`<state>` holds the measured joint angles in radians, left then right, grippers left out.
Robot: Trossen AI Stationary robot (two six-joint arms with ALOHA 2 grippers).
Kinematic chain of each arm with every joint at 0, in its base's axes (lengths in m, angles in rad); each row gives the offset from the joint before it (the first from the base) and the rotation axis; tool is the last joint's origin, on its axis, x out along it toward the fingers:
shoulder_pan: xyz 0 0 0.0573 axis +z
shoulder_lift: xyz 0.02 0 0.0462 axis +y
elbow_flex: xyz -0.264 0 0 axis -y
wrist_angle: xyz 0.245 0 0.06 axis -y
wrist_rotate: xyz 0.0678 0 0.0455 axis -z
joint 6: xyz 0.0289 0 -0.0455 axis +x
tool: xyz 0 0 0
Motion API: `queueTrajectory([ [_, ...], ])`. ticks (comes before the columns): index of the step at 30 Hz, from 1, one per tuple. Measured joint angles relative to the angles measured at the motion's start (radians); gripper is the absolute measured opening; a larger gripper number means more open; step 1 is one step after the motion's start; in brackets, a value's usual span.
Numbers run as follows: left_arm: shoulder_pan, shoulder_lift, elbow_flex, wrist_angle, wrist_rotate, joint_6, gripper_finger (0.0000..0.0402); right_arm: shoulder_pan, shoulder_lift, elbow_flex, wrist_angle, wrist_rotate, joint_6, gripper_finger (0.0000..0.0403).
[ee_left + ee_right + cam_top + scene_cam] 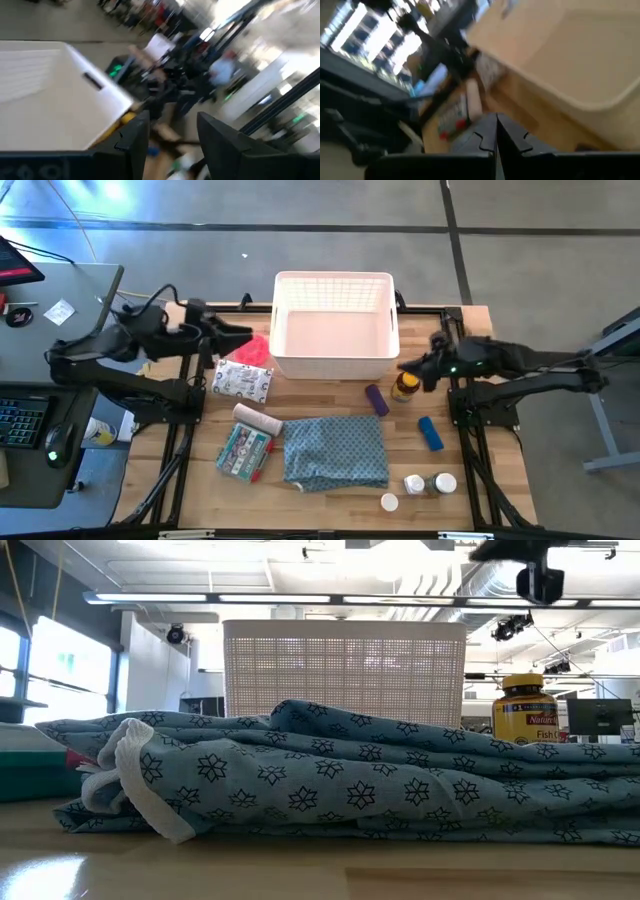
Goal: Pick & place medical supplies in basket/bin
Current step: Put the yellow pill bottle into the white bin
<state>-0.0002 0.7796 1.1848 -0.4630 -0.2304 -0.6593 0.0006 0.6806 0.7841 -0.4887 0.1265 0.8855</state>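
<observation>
The white latticed basket [335, 325] stands at the table's far middle [345, 670]. My left gripper [243, 335] hovers by its left wall, open and empty [172, 145]. My right gripper [410, 365] hangs shut and empty [496, 137] just beyond the amber yellow-capped bottle [405, 387], which stands upright [525, 708]. On the table lie a purple tube [376, 399], a blue tube [430, 433], two white pill bottles [430, 483], a white bandage roll [258, 420], printed packets [243, 380] [243, 452] and a pink-red disc [255, 348].
A blue-grey patterned cloth [335, 450] lies crumpled at the near middle and fills the low view [330, 780]. A small white cap [389, 502] sits near the front edge. A desk with a keyboard [20, 420] stands left of the table.
</observation>
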Motion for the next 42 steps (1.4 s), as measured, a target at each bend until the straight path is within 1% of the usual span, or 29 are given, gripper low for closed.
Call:
queueTrajectory([
  [2, 0.0, 0.017, 0.094, -0.158, -0.03, 0.04, 0.02, 0.0, 0.033, 0.0, -0.031, -0.082, 0.006, 0.0],
  [4, 0.0, 0.037, 0.174, -0.25, -0.066, 0.08, 0.02, 0.0, 0.057, 0.0, -0.06, -0.167, 0.022, 0.0],
  [6, 0.0, 0.051, 0.229, -0.313, -0.092, 0.111, 0.02, 0.0, 0.068, 0.0, -0.055, -0.241, 0.045, 0.0],
  [8, 0.0, 0.063, 0.264, -0.317, -0.106, 0.139, 0.02, -0.001, 0.066, 0.0, -0.033, -0.283, 0.051, 0.0],
  [10, 0.0, 0.07, 0.281, -0.31, -0.129, 0.173, 0.02, -0.005, 0.066, 0.0, 0.031, -0.262, 0.049, 0.0],
  [13, 0.0, 0.082, 0.293, -0.288, -0.17, 0.215, 0.02, -0.016, 0.065, 0.015, 0.194, -0.192, 0.026, 0.0],
  [15, 0.0, 0.09, 0.295, -0.289, -0.18, 0.219, 0.02, -0.019, 0.075, 0.08, 0.192, -0.124, -0.039, 0.0],
  [17, 0.0, 0.097, 0.295, -0.289, -0.181, 0.219, 0.02, -0.019, 0.103, 0.185, 0.063, -0.058, -0.135, 0.0],
  [20, 0.0, 0.105, 0.295, -0.29, -0.181, 0.219, 0.02, -0.019, 0.177, 0.384, -0.279, 0.04, -0.277, 0.0],
  [22, 0.0, 0.109, 0.295, -0.29, -0.181, 0.219, 0.02, -0.019, 0.231, 0.502, -0.513, 0.096, -0.341, 0.0],
  [24, 0.0, 0.11, 0.295, -0.29, -0.181, 0.218, 0.02, -0.019, 0.276, 0.581, -0.702, 0.126, -0.377, 0.0],
  [25, 0.0, 0.109, 0.295, -0.289, -0.183, 0.218, 0.02, -0.019, 0.293, 0.604, -0.766, 0.133, -0.392, 0.0001],
  [27, 0.0, 0.109, 0.295, -0.288, -0.198, 0.217, 0.02, -0.019, 0.318, 0.621, -0.841, 0.122, -0.418, 0.0006],
  [31, 0.0, 0.109, 0.295, -0.288, -0.236, 0.21, 0.02, -0.017, 0.333, 0.579, -0.853, 0.015, -0.51, 0.004],
  [33, 0.0, 0.109, 0.295, -0.288, -0.245, 0.21, 0.02, -0.012, 0.335, 0.528, -0.852, 0.0, -0.526, 0.0068],
  [37, 0.0, 0.109, 0.295, -0.32, -0.244, 0.21, 0.02, -0.011, 0.329, 0.405, -0.824, 0.027, -0.525, 0.014],
  [40, 0.0, 0.109, 0.295, -0.35, -0.238, 0.206, 0.02, -0.011, 0.329, 0.325, -0.779, 0.076, -0.481, 0.0197],
  [42, 0.0, 0.109, 0.295, -0.356, -0.22, 0.199, 0.02, -0.011, 0.329, 0.277, -0.74, 0.085, -0.466, 0.0228],
])
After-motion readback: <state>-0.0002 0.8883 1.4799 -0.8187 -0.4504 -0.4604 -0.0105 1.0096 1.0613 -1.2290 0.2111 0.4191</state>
